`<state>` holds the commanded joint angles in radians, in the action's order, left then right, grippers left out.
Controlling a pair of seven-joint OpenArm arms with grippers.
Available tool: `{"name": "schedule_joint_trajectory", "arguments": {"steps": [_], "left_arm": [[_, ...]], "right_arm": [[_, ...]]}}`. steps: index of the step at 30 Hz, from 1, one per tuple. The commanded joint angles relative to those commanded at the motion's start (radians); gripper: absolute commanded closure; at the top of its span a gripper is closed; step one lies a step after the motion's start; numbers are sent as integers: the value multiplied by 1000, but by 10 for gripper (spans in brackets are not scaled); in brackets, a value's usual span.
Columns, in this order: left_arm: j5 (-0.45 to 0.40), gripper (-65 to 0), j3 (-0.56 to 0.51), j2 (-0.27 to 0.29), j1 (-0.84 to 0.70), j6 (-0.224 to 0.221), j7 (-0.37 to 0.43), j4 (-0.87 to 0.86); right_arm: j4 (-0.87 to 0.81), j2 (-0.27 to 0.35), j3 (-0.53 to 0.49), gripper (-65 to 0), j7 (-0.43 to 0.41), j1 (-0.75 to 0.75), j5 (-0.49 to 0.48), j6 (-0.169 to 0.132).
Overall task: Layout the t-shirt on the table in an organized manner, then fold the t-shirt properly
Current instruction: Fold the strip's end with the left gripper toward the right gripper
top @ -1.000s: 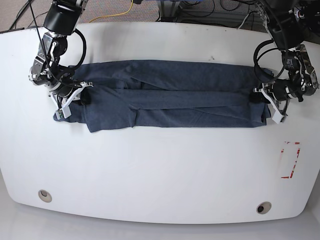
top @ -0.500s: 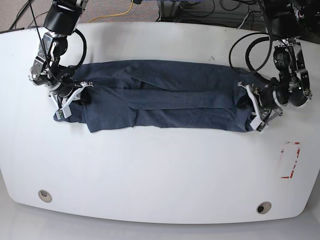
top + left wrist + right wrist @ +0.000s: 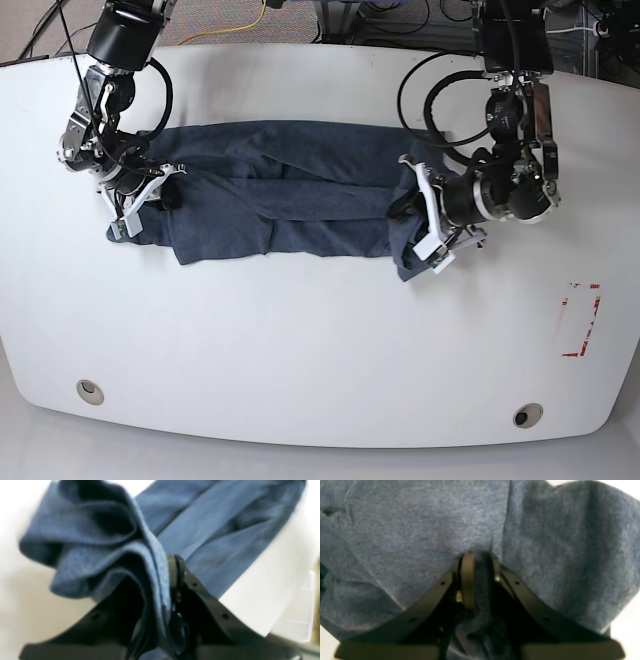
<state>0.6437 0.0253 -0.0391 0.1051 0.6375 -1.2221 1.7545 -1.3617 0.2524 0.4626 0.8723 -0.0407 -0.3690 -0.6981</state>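
The t-shirt is lying across the upper middle of the table, already narrowed into a long band, with both ends in your grip.

Right gripper: fingers are clamping a pinch of cloth at the band's end on the base view's left. The right wrist view is showing fabric bunched between the closed pads. It is sitting low at the table, so this end looks to be serving as the anchor for the fold.

Left gripper: fingers are pinching the opposite end, which is standing off the table and sitting well inboard of where a flat band would end. In the left wrist view several layers are draping over one finger in loose loops. That lifted hold is probably there to let you carry this end over the band without dragging the layers beneath.

Judgement: you are midway through a crosswise fold. The hanging layers are uneven, so they may land skewed. The red-taped rectangle is lying near the table's edge, well apart from the shirt.
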Motion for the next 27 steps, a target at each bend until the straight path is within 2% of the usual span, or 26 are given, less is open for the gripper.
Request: {"name": "schedule_joint_trajectory", "arguments": {"steps": [2,6,19,24,27], "left_arm": [[-2,-43,-2,34,0,-21,0,0],[-2,-43,-3,71,0,-26,0,-3],[0,-44,-5,84,2,-26,0,-64],[2,-106,-31,91,21,-26,0,-71],[0,-126,-48,117,23,-26,0,-94]], "right_arm": [[0,0,0,-95,0,-2,0,0],[0,0,0,-95,0,-3,0,0],[0,0,0,-95,0,-3,0,0],[0,-23,-2,-95,0,-5,0,0],[0,-26,-2,-95,0,-5,0,0]]}}
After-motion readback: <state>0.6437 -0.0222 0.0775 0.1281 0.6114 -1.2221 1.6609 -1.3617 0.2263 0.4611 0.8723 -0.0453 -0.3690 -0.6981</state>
